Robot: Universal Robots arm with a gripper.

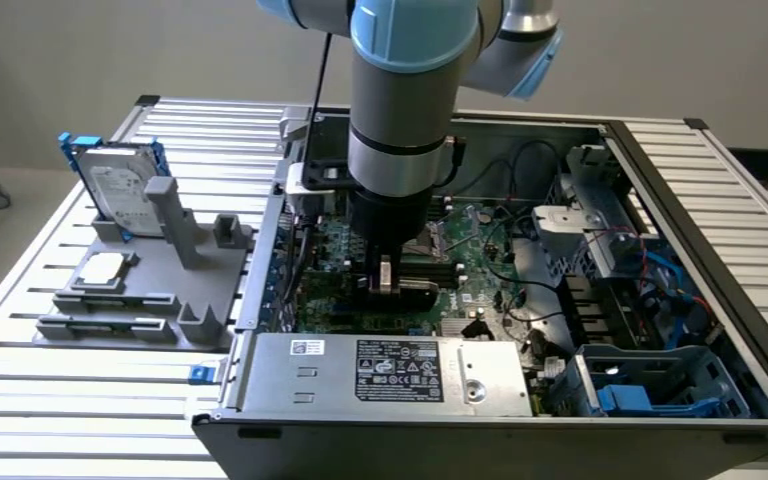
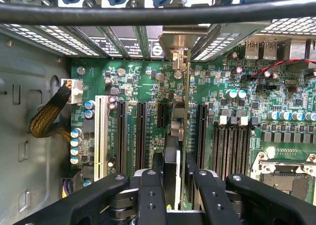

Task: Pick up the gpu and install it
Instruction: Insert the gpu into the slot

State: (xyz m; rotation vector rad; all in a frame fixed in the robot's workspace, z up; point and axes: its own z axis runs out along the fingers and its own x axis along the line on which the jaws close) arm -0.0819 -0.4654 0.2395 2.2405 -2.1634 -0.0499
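Metal power supply box point(image 1: 384, 372) with a printed label fills the near edge of the open computer case point(image 1: 704, 200) in the exterior view, and a blue plastic drive cage point(image 1: 651, 385) sits in the near corner toward that view's right. Just behind the power supply, the pincer point(image 1: 402, 290) reaches down into the case from the grey and blue arm point(image 1: 404, 90) and is closed on the gpu point(image 1: 408, 285), holding the card on edge above the green motherboard point(image 1: 471, 225).

In the wrist view the black fingers point(image 2: 150, 195) clamp the gpu point(image 2: 180, 136) from both sides; it shows as a thin upright edge running away from the camera, its silver end bracket point(image 2: 180, 49) up against the slotted back wall of the case. The card stands in line with the row of long black slots point(image 2: 141, 133) on the motherboard point(image 2: 276, 94); whether it is fully seated cannot be told.

Farther off, toward the exterior view's left, a grey parts holder point(image 1: 131, 290) rests on the ribbed metal tabletop point(image 1: 77, 400), carrying a small square silver chip point(image 1: 104, 268) and, behind it, a silver hard drive point(image 1: 120, 195) in a blue frame, standing upright.
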